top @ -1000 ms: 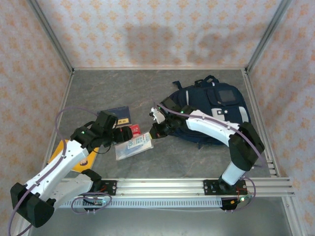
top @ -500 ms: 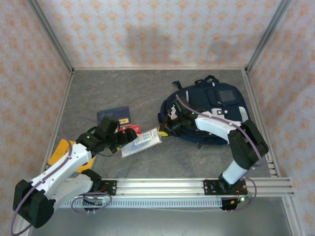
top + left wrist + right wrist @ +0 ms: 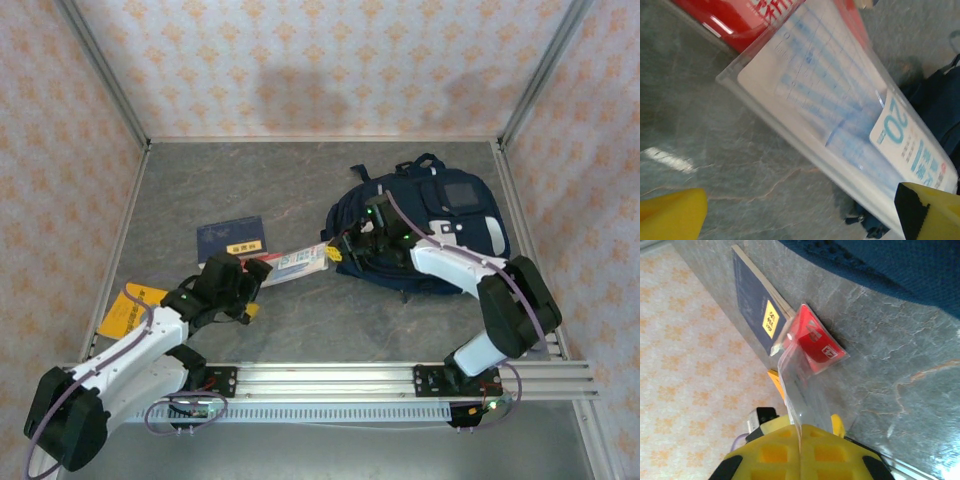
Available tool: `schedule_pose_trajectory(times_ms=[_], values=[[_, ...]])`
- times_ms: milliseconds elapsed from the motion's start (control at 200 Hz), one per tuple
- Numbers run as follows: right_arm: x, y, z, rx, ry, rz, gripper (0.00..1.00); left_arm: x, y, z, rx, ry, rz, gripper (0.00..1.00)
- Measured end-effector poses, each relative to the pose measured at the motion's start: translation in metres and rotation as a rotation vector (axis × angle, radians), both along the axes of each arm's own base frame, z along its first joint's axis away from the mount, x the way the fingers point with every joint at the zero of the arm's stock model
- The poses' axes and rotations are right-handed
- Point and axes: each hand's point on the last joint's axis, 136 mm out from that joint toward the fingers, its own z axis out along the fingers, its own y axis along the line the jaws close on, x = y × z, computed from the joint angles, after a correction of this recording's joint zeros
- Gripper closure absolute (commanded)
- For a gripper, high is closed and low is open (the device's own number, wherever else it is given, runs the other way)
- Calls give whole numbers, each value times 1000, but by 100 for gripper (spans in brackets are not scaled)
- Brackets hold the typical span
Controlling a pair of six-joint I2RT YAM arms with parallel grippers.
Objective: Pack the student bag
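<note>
The student bag (image 3: 440, 225), navy with grey patches, lies at the right of the table; its blue fabric also fills the top of the right wrist view (image 3: 890, 265). My right gripper (image 3: 338, 253) (image 3: 800, 440) is at the bag's left edge, shut on one end of a clear plastic pack (image 3: 300, 263) (image 3: 800, 385) printed in blue. The pack stretches leftward above the table. My left gripper (image 3: 256, 288) (image 3: 800, 215) stands open just below the pack's (image 3: 840, 110) left end, its yellow fingertips (image 3: 670, 212) wide apart with table and the pack's edge between them.
A navy booklet (image 3: 230, 238) (image 3: 752, 310) lies left of the pack, and a red packet (image 3: 817, 345) (image 3: 740, 15) lies beside it, under the pack. A yellow flat item (image 3: 130, 310) rests near the left wall. Metal rails border the table.
My right gripper has pulled the clear pack rightward and up to the bag's edge. My left gripper has opened wider and dropped back below the pack.
</note>
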Motion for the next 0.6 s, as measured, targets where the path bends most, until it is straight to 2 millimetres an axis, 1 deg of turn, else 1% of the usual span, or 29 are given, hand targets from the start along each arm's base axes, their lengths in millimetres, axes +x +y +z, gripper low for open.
schedule_pose_trajectory(times_ms=[90, 225, 340, 390, 470, 535, 601], values=[[-2, -1, 0, 18, 10, -20, 100, 13, -2, -4, -12, -3, 46, 5], [-2, 0, -1, 49, 32, -46, 100, 30, -4, -15, -10, -2, 93, 11], [-1, 2, 2, 70, 35, -58, 100, 40, -5, -25, -2, 4, 117, 20], [-2, 2, 3, 77, 37, -61, 100, 43, -6, -28, 1, 12, 126, 26], [-5, 1, 2, 82, 42, -65, 100, 50, -7, -25, 3, 5, 141, 35], [-7, -1, 1, 83, 48, -69, 100, 57, -7, -15, 0, -23, 154, 43], [-10, -2, 0, 86, 53, -73, 100, 63, -5, -4, 2, -57, 170, 48]])
